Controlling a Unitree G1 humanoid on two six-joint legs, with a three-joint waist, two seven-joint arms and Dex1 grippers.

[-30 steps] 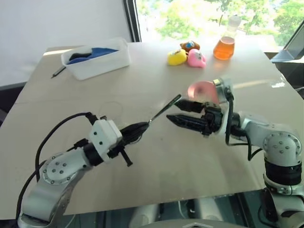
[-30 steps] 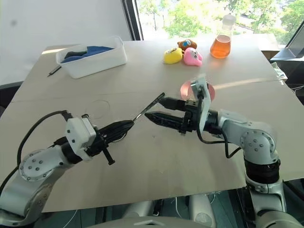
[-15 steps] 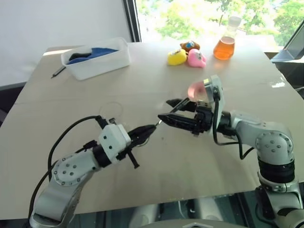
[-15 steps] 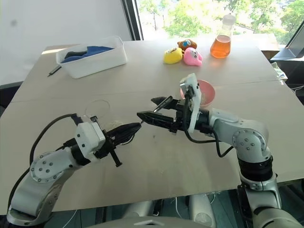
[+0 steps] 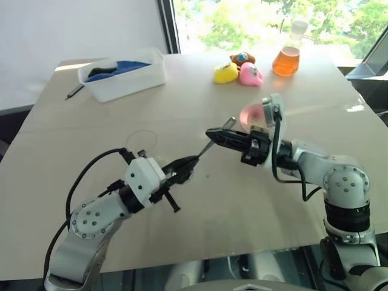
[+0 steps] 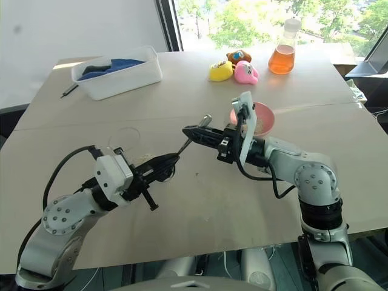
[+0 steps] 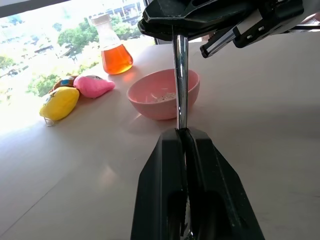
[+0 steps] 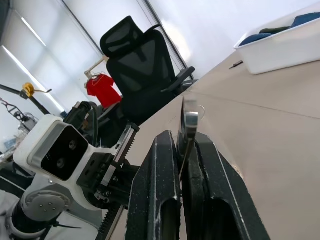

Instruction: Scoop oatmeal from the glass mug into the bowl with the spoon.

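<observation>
The slim metal spoon (image 5: 206, 145) hangs above the table between both grippers. My left gripper (image 5: 187, 162) is shut on its lower end. My right gripper (image 5: 211, 131) is shut on the shaft higher up, and the spoon's tip sticks out just past its fingers (image 8: 165, 165). In the left wrist view the spoon (image 7: 180, 75) rises from my left gripper (image 7: 182, 132) into the right one. The pink bowl (image 6: 265, 118) stands just behind my right wrist, with a few pale flecks of oatmeal (image 7: 165, 96) inside. The clear glass mug (image 5: 140, 142) stands on the table beside my left gripper.
At the back left stands a white tub (image 5: 124, 76) holding blue cloth, with a dark pen (image 5: 74, 91) beside it. Yellow (image 5: 225, 73) and pink (image 5: 250, 74) toys and an orange-liquid flask (image 5: 287, 57) sit at the back. A black office chair (image 8: 145, 65) stands beyond the table.
My right gripper, open beside the spoon a second ago, has slid left along it and closed on the shaft. The left gripper keeps its grip.
</observation>
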